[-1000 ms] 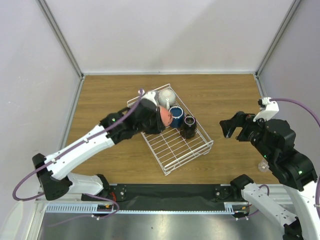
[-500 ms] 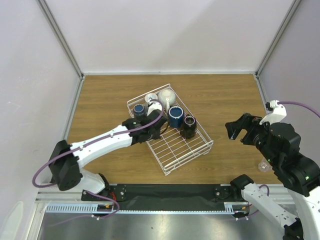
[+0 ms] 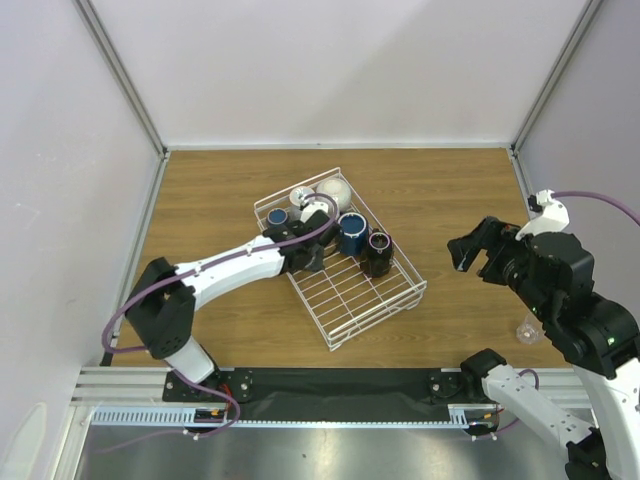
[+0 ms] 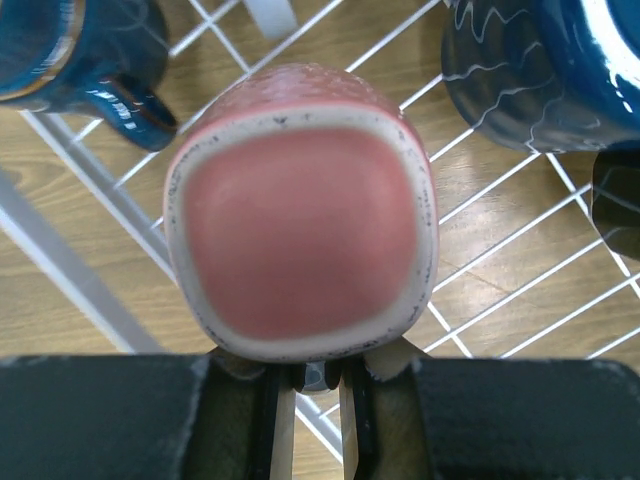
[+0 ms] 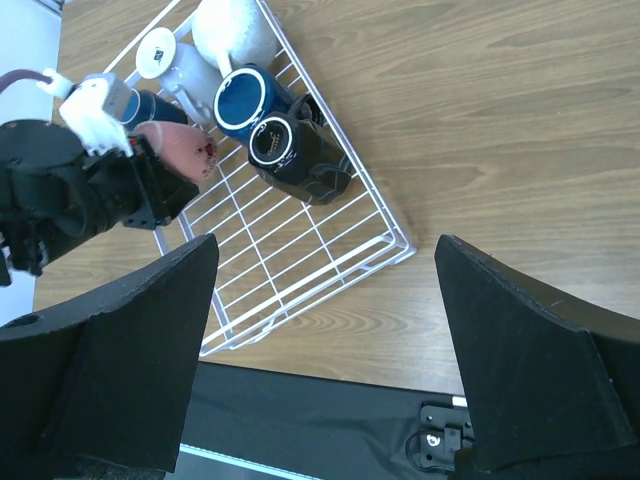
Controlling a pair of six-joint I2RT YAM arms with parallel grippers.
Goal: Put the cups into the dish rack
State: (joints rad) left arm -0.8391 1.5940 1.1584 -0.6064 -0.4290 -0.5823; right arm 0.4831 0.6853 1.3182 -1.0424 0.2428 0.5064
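Just inside dish rack (image 3: 378, 316) rim, left tool (image 4: 312, 375) clamps pink mug (image 4: 300, 210).

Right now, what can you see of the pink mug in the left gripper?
The pink mug is glossy salmon ceramic, rounded-square in outline. A flat pink end ringed by a cream speckled band, likely its base, faces the wrist camera. The left gripper is shut on its near edge; no handle shows. It is over the dish rack wires, between a navy mug and a blue mug, apart from both; wire contact unclear.
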